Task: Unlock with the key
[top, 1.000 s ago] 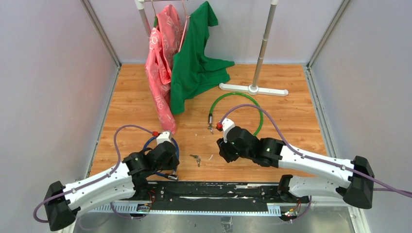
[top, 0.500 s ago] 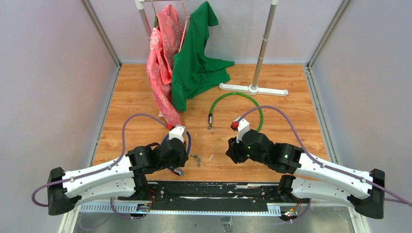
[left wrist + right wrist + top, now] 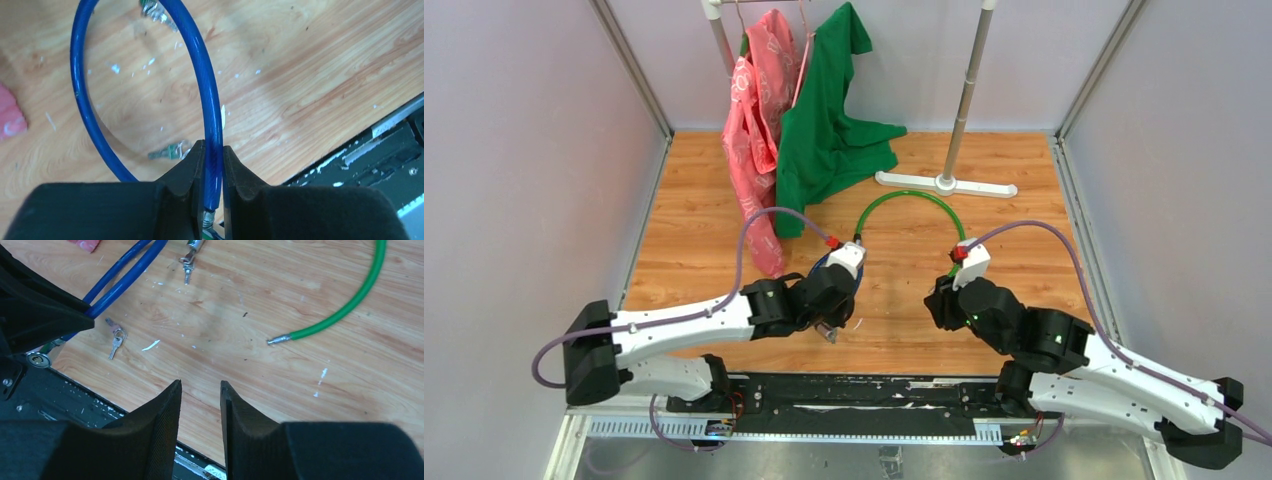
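With the left gripper (image 3: 213, 167) I held the blue cable (image 3: 202, 80) clamped near its lock end, probably to steady it for the key (image 3: 116, 340), which lay on the table (image 3: 260, 295) just beside, while the right gripper (image 3: 200, 387), narrowly parted and empty, drew off to the right, away from the key.

Glossy blue plastic-coated cable (image 3: 212, 110) between my matt black fingers (image 3: 187, 172); beside the cable, a shiny metal key (image 3: 116, 342) on scuffed wood table (image 3: 310, 75).
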`<move>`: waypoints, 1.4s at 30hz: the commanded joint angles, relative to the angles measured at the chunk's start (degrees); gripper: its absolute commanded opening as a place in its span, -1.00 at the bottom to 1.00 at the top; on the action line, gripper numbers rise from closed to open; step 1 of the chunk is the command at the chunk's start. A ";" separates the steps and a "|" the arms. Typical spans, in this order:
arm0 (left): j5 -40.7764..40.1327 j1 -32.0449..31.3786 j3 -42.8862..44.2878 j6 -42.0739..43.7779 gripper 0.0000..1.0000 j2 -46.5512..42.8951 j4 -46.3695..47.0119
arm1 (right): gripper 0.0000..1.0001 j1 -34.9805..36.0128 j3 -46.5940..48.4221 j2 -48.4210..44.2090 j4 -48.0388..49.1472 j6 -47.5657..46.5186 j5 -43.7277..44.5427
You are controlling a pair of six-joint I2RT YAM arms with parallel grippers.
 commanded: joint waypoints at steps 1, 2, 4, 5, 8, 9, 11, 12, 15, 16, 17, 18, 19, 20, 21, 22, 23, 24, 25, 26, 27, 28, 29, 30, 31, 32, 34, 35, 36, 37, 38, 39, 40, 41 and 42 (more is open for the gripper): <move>-1.03 -0.52 6.67 8.25 -1.00 6.91 7.46 | -0.26 0.68 -0.71 -2.73 -5.44 3.04 6.72; -0.98 -0.54 8.03 10.11 -1.00 7.96 7.98 | -0.26 0.69 -0.49 -3.03 -5.92 3.19 7.24; -1.64 -0.58 10.89 14.35 -1.00 11.68 9.27 | -0.27 0.67 -0.18 -3.26 -6.66 3.20 8.25; -1.69 -0.55 12.14 15.60 -1.00 13.41 9.93 | -0.27 0.74 -0.03 -3.27 -6.87 3.16 8.35; -2.30 -0.37 15.72 20.83 -1.00 18.91 10.87 | -0.27 0.71 0.18 -3.27 -7.43 3.30 8.39; -2.31 -0.26 17.39 21.85 -1.00 21.50 10.90 | -0.27 0.73 0.21 -3.27 -7.66 3.31 8.39; -1.42 0.04 19.07 23.15 -1.00 24.74 11.26 | -0.28 0.66 0.21 -3.41 -7.85 3.36 8.42; -0.44 0.31 19.66 23.55 -1.00 26.18 11.86 | -0.28 0.66 0.13 -3.51 -8.02 3.41 8.42; 2.27 0.64 21.93 24.13 -1.00 29.87 12.83 | -0.28 0.66 0.12 -4.11 -8.61 3.51 8.57; 3.32 0.64 22.55 24.24 -1.00 30.79 12.88 | -0.28 0.68 0.12 -4.22 -8.93 3.60 8.77; 4.44 0.65 22.85 24.31 -1.00 31.63 12.97 | -0.28 0.67 0.12 -4.50 -9.26 3.59 8.89; 5.74 0.57 22.77 24.28 -1.00 32.26 13.32 | -0.28 0.65 0.17 -4.76 -9.70 3.66 9.05; 7.13 0.50 22.48 24.42 -1.00 32.93 14.17 | -0.28 0.66 0.15 -4.92 -10.13 3.81 9.31; 8.74 0.36 22.13 24.74 -1.00 33.39 14.94 | -0.28 0.66 0.12 -5.12 -10.39 3.89 9.72; 9.99 0.13 21.82 25.17 -1.00 33.94 15.39 | -0.28 0.71 0.12 -5.38 -10.51 3.97 10.05; 10.89 -0.25 21.85 25.93 -1.00 34.57 15.49 | -0.28 0.71 0.04 -5.53 -10.60 3.94 10.51; 11.28 -0.87 22.07 27.01 -1.00 35.43 15.20 | -0.28 0.73 -0.03 -5.58 -10.62 3.93 11.00; 11.14 -1.58 22.75 28.05 -1.00 36.30 14.40 | -0.28 0.68 -0.01 -5.61 -10.65 3.94 11.49; 10.84 -2.34 23.52 29.47 -1.00 37.21 13.44 | -0.28 0.67 0.11 -5.50 -10.63 3.98 12.18; 10.79 -2.65 24.31 30.44 -1.00 37.99 12.74 | -0.28 0.65 0.09 -5.36 -10.63 3.94 12.52; 10.94 -2.95 24.82 31.23 -1.00 38.51 12.31 | -0.28 0.66 0.26 -5.22 -10.65 3.86 12.94; 11.17 -3.10 25.11 31.93 -1.00 38.83 12.18 | -0.28 0.73 0.33 -5.03 -10.63 3.81 13.34; 11.28 -3.22 25.46 32.12 -1.00 38.89 12.19 | -0.28 0.67 0.42 -4.93 -10.68 3.71 13.77; 11.68 -3.24 25.62 33.48 -1.00 38.98 12.11 | -0.28 0.66 0.46 -4.81 -10.63 3.69 14.01; 12.19 -3.31 26.02 34.68 -1.00 39.10 12.00 | -0.28 0.68 0.47 -4.74 -10.67 3.67 14.28; 12.34 -3.31 26.26 35.66 -1.00 39.29 11.78 | -0.28 0.71 0.43 -4.66 -10.65 3.74 14.47; 11.75 -3.31 27.27 37.33 -1.00 40.18 10.95 | -0.28 0.66 0.33 -4.54 -10.63 3.76 14.78; 11.33 -3.31 27.39 38.31 -1.00 40.68 10.76 | -0.28 0.66 0.38 -4.43 -10.66 3.84 14.80; 10.90 -3.31 27.44 39.17 -1.00 41.19 10.90 | -0.28 0.66 0.38 -4.32 -10.65 3.90 14.86; 10.69 -3.19 27.23 39.88 -1.00 41.57 11.27 | -0.28 0.66 0.38 -4.28 -10.67 3.97 14.89; 10.61 -3.04 27.03 40.49 -1.00 42.18 11.76 | -0.28 0.66 0.32 -4.16 -10.63 4.01 14.90; 10.80 -2.78 26.79 40.86 -1.00 42.67 12.16 | -0.28 0.70 0.30 -4.08 -10.60 4.08 14.85; 11.11 -2.45 26.65 41.10 -1.00 43.13 12.40 | -0.28 0.67 0.30 -4.00 -10.58 4.28 14.81; 11.58 -2.05 26.57 41.23 -1.00 43.61 12.53 | -0.28 0.66 0.34 -3.70 -10.54 4.36 14.68; 11.99 -1.74 26.39 41.24 -1.00 43.91 12.70 | -0.28 0.62 0.42 -3.58 -10.54 4.38 14.60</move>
